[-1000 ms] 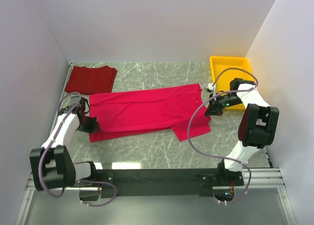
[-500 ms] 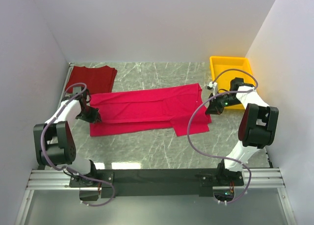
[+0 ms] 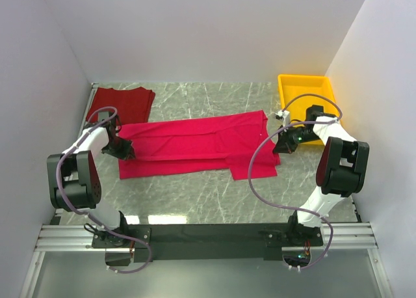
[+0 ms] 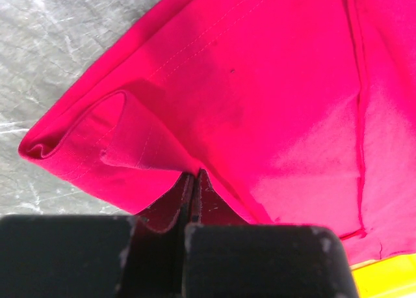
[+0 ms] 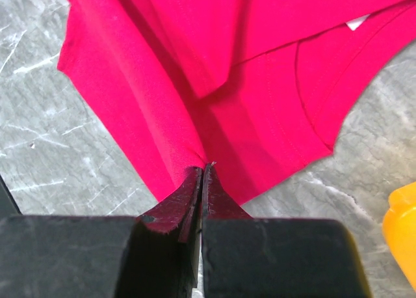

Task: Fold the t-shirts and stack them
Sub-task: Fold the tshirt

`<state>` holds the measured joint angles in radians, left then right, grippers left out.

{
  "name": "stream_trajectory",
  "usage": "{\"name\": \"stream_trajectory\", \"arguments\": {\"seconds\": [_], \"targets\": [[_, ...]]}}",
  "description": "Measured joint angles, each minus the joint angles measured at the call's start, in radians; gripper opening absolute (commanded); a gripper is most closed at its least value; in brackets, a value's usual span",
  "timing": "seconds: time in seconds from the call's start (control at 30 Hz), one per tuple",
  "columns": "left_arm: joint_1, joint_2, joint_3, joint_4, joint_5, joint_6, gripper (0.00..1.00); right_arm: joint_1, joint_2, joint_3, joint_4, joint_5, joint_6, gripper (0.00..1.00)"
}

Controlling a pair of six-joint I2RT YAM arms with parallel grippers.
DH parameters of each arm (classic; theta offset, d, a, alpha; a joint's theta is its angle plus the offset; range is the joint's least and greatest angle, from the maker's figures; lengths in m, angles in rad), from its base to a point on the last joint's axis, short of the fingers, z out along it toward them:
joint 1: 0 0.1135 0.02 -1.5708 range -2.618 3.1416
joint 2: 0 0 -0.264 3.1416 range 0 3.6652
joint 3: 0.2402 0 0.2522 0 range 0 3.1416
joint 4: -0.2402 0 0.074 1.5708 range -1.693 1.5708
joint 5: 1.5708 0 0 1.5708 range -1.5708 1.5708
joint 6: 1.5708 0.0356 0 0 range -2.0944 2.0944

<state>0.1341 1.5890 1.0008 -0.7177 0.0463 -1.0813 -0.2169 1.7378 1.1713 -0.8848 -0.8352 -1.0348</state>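
counter (image 3: 208, 197): grey marbled surface that carries both shirts and the tray.
left pincer (image 4: 193, 179): closed on the left end of the crimson-pink t-shirt. It pinches a fold of hem between its tips, and the cloth bulges into a small loop just beside them.
right pincer (image 5: 202, 171): closed on the right end of the same shirt, gathering the fabric into a ridge at its tips.
crimson-pink t-shirt (image 3: 195, 145): lies mid-counter as a long band running left to right between the two pincers, with a flap toward the near side at its right end.
neck tag (image 5: 356, 23): small, white, at the collar.
brick-red t-shirt (image 3: 121, 104): folded in the far left corner, just beyond the pink shirt's left end.
yellow tray (image 3: 305, 78): far right corner, beyond the right pincer.
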Motion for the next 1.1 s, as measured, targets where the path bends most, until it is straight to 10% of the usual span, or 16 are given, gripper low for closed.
{"name": "stream_trajectory", "arguments": {"seconds": [1.1], "targets": [[-0.010, 0.108, 0.108, 0.003, 0.009, 0.023, 0.00, 0.023, 0.000, -0.007, 0.144, 0.077, 0.202, 0.00]]}}
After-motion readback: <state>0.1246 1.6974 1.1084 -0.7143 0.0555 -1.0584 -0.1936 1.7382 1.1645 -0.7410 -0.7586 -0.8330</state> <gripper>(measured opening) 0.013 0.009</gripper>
